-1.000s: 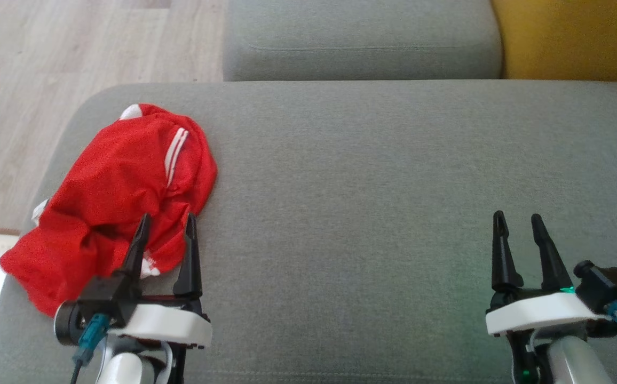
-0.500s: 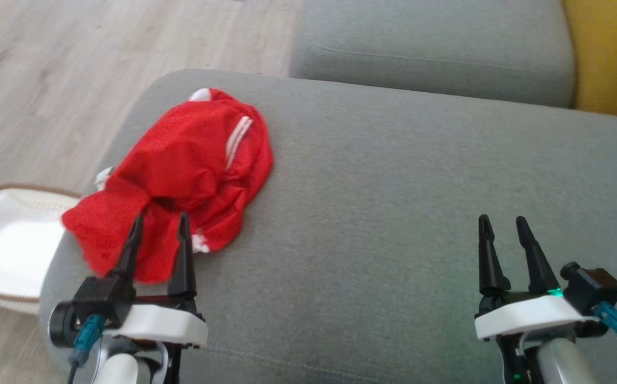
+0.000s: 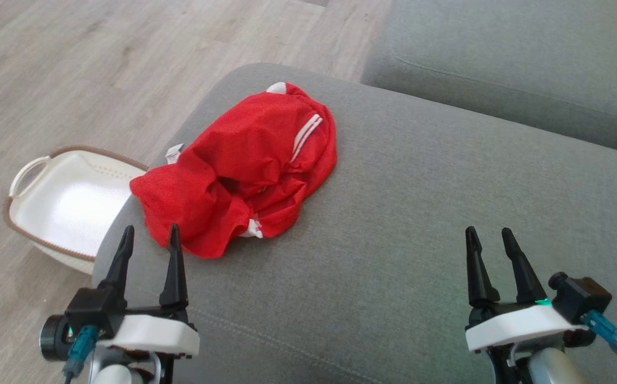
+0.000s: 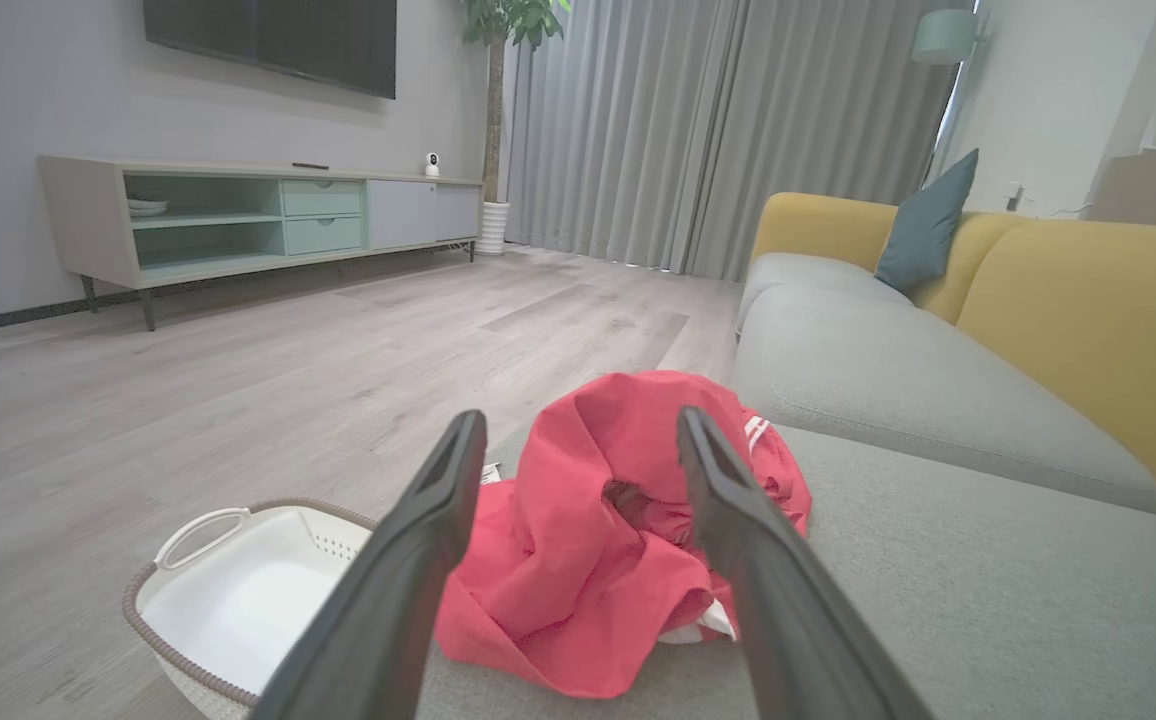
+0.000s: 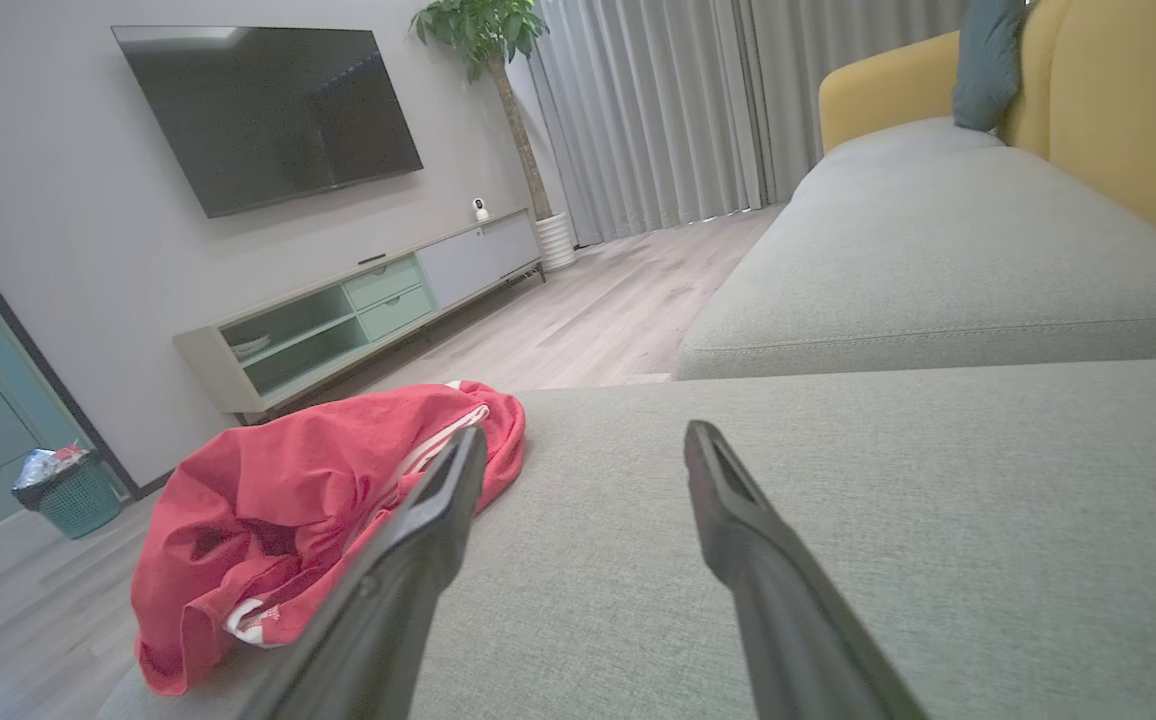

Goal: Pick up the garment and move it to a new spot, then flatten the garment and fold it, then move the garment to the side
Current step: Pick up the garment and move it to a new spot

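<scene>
The garment (image 3: pixel 250 165) is a crumpled red piece with white stripes, lying in a heap near the left end of the grey sofa seat (image 3: pixel 420 213). My left gripper (image 3: pixel 148 240) hovers open just short of the heap's near edge, nothing between its fingers. In the left wrist view the garment (image 4: pixel 608 530) sits straight ahead between the open fingers. Far to the right, my right gripper (image 3: pixel 487 240) stands open over bare cushion. The right wrist view has the garment (image 5: pixel 308 490) off to its left.
A white basket with a brown rim (image 3: pixel 63 205) stands on the wooden floor (image 3: pixel 73 69) beside the sofa's left end, also in the left wrist view (image 4: pixel 238 590). A second grey cushion (image 3: pixel 500 64) lies beyond. Yellow backrest (image 4: pixel 1088 310), TV cabinet (image 4: pixel 238 215).
The head camera has swung left, so the garment and sofa shifted right in the picture and the basket came into sight. Both grippers stay open.
</scene>
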